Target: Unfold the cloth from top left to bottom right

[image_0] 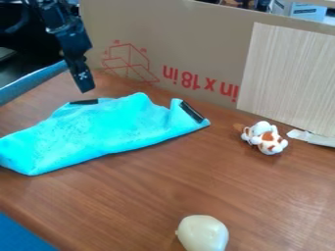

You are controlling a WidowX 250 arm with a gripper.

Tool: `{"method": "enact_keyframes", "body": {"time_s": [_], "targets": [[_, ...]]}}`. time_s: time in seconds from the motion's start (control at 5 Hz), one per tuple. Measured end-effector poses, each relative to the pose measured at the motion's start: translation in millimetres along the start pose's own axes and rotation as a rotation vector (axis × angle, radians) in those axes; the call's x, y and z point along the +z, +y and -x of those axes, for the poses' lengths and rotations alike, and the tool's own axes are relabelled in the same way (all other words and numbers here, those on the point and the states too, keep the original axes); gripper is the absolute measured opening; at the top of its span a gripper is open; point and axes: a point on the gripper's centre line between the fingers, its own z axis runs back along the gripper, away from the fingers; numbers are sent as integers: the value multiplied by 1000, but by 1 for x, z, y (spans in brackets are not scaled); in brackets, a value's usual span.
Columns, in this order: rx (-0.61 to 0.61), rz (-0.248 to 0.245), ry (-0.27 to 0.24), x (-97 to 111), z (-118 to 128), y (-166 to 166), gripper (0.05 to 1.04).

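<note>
Above the far left part of the table, the black gripper [85,87] hangs down just behind the cloth and appears apart from it. The bright turquoise cloth [108,130] lies folded and rumpled across the left and middle of the table. A dark strip shows at its upper left edge and another at its right corner, where the fabric stands up a little. How the layers lie underneath is hidden.
A white and brown plush toy [265,138] sits to the right of the cloth. A pale rounded object [203,233] lies near the front. Behind the table stands a cardboard wall [196,46] with a wood-patterned panel [288,78]; a whitish strip [313,138] lies at the right.
</note>
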Motion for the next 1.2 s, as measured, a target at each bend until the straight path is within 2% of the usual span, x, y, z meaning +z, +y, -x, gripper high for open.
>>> {"method": "enact_keyframes", "body": {"time_s": [0.2, 0.6, 1.0, 1.2], "targets": [[-28, -15, 8, -1, -1, 1, 1000], [-56, 8, 32, -16, 9, -8, 1000], [-61, -21, 59, -27, 17, -11, 1001], [-70, -42, 76, -31, 14, -11, 956]]}}
